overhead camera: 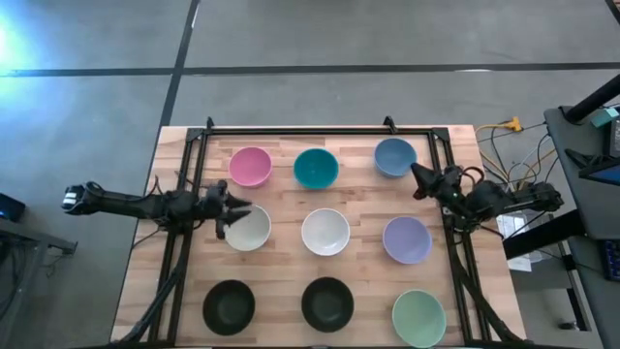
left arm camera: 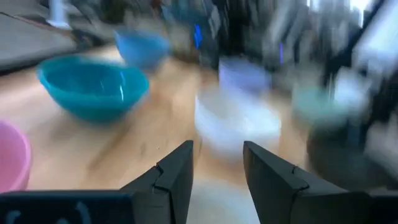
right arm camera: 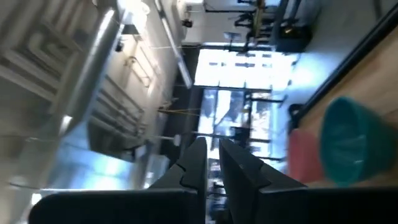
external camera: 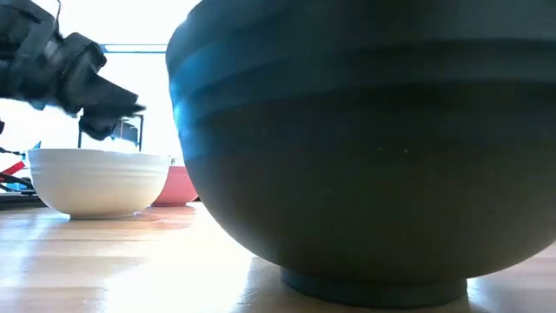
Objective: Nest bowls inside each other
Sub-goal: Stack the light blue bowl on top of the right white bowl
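From above, nine bowls sit apart in three rows on the wooden counter (overhead camera: 281,208), none inside another. The far row holds the pink bowl (overhead camera: 250,166), the teal bowl (overhead camera: 316,168) and the blue bowl (overhead camera: 394,156). The middle row holds a white bowl at the left (overhead camera: 250,231), a second white bowl in the centre (overhead camera: 325,232) and the lavender bowl (overhead camera: 407,239). The near row holds two black bowls, one on the left (overhead camera: 230,305) and one in the middle (overhead camera: 327,303), then the pale green bowl (overhead camera: 418,317). The left gripper (overhead camera: 235,207) hangs over the rim of the left white bowl, its jaws partly apart and holding nothing. The right gripper (overhead camera: 418,176) sits beside the blue bowl, jaws narrow and empty.

At counter height, a black bowl (external camera: 365,148) fills most of the picture; behind it stand a white bowl (external camera: 97,181) and the pink one (external camera: 178,187), with the left gripper (external camera: 113,117) just above the white rim.

The left wrist camera looks past its parted fingers (left arm camera: 177,180) at the teal (left arm camera: 93,87), blue (left arm camera: 142,46) and pink (left arm camera: 12,155) bowls, the rest blurred.

The right wrist camera shows its fingers (right arm camera: 193,165) nearly together, with the teal bowl (right arm camera: 348,146) off to the side.
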You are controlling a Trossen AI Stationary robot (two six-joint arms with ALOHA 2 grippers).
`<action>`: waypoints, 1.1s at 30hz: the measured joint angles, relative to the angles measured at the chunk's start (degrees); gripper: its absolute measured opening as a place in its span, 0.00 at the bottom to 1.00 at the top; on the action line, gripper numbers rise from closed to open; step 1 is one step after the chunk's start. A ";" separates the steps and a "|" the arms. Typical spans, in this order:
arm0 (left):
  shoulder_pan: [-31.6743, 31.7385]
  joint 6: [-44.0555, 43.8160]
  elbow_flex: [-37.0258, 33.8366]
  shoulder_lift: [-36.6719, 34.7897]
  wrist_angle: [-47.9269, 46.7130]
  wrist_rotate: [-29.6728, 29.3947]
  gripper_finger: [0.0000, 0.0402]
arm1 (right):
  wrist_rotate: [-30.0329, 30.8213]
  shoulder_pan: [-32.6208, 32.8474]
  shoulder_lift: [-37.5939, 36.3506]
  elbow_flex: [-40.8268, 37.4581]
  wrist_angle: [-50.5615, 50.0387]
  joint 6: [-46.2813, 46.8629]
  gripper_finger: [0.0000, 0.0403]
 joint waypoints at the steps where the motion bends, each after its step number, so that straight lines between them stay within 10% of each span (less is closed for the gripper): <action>1: 0.00 -5.29 -0.02 0.00 5.51 -2.76 0.31 | -1.20 0.00 0.41 0.00 2.43 -0.68 0.10; 6: -0.02 -17.65 -0.05 0.02 35.92 -19.23 0.31 | -4.83 0.02 5.39 0.15 21.83 -11.21 0.10; 12: -0.01 -1.85 1.68 1.31 68.61 -46.04 0.31 | -5.31 0.00 16.12 10.36 36.64 -32.54 0.10; 24: 0.02 14.74 28.85 16.32 62.55 -45.86 0.31 | 5.85 -1.30 41.88 47.89 36.35 -106.52 0.09; 33: 0.37 40.78 47.73 31.75 62.16 -44.25 0.31 | 11.14 -7.33 50.93 65.15 23.55 -115.43 0.10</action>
